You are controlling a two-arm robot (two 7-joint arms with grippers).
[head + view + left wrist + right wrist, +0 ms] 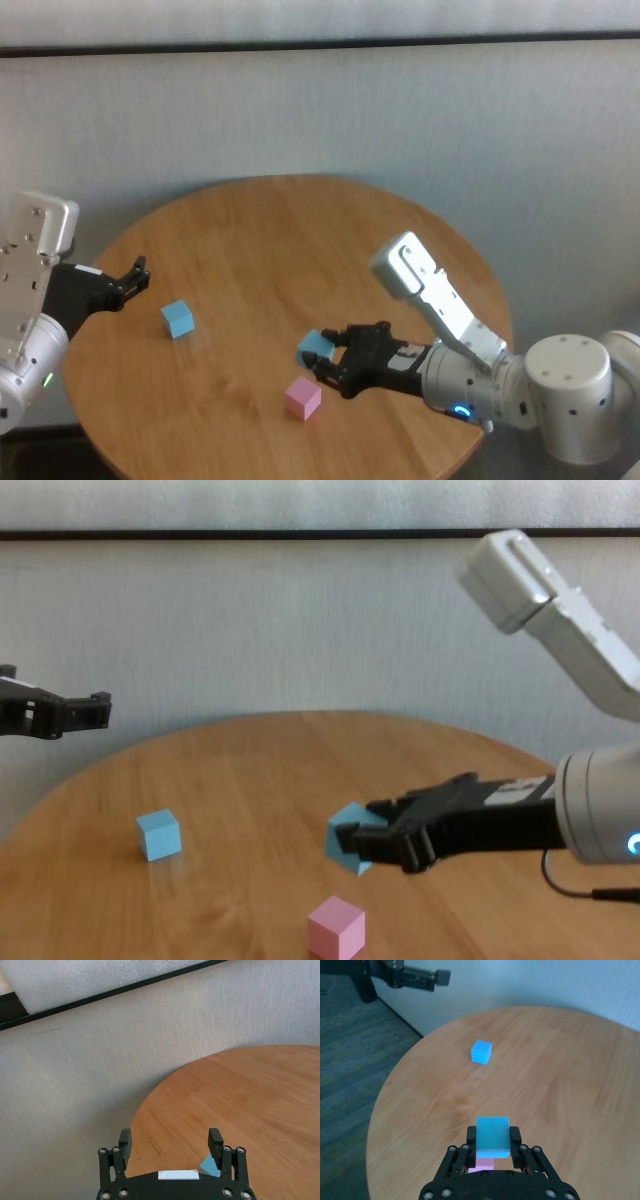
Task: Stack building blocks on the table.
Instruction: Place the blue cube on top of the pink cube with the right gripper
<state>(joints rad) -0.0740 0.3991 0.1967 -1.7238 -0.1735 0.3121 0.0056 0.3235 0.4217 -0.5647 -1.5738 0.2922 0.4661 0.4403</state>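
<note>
The large round tabletop (300,240) of warm light-brown wood grain carries two of the three small matte cubes. The right gripper (335,362) is held above its near right part, jaws closed on one light blue cube (314,348), which is lifted clear of the surface. The pink cube (302,397) rests just below and in front of it. The second light blue cube (178,318) sits well apart to the left. The left gripper (135,274) is positioned over the left edge, jaws spread apart and holding nothing.
</note>
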